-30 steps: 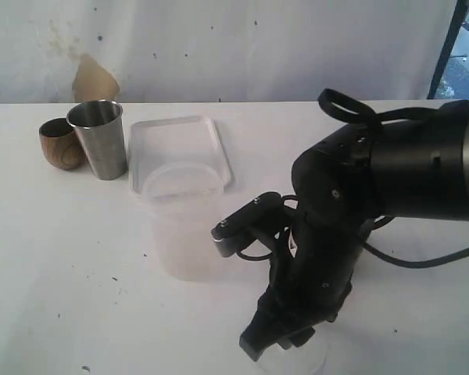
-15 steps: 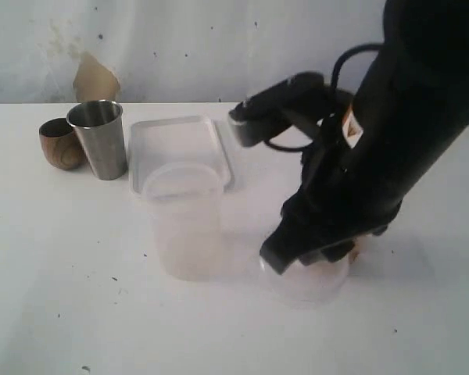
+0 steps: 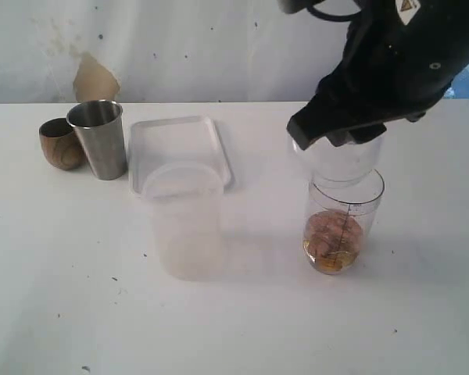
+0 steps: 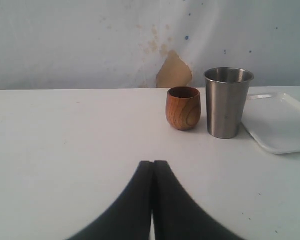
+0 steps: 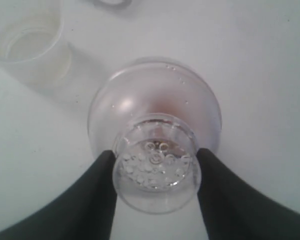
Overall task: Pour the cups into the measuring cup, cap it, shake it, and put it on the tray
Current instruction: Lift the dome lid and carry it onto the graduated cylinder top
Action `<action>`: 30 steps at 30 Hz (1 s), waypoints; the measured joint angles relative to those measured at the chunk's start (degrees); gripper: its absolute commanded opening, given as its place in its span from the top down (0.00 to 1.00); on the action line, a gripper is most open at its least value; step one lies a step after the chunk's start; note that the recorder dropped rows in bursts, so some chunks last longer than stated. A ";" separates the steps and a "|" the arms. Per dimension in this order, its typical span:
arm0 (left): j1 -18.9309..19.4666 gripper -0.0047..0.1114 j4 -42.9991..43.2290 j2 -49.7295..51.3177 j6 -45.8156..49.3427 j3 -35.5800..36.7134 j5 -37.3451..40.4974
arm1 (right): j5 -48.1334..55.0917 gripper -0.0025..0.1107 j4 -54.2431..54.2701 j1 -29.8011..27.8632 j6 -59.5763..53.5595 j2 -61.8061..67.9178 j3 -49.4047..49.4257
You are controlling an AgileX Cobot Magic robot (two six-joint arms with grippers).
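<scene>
Measuring cup (image 3: 345, 230) stands upright on the desk (image 3: 78, 297), axis vertical, with amber liquid at the bottom. Right claw (image 5: 155, 172) pinches the clear perforated cap (image 3: 338, 160) directly over its mouth; rim contact cannot be told. Capping likely needs a straight descent. Left claw (image 4: 152, 172) is pressed together, well apart.

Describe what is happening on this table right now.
The right claw grips a clear cap right over the measuring cup, which holds brownish contents. The left claw is shut on nothing, facing the wooden cup and steel tumbler that stand beside the tray.
</scene>
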 measured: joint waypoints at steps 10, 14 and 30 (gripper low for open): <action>0.00 0.96 0.00 0.00 0.00 0.00 0.00 | 0.14 0.98 8.32 -10.00 -5.30 2.56 -0.03; 0.00 0.96 0.00 0.00 0.00 0.00 0.00 | 0.14 0.98 10.84 -13.17 -7.62 3.38 -0.03; 0.00 0.96 0.00 0.00 0.00 0.00 0.00 | 0.14 0.98 15.86 -17.22 -13.07 9.08 -0.03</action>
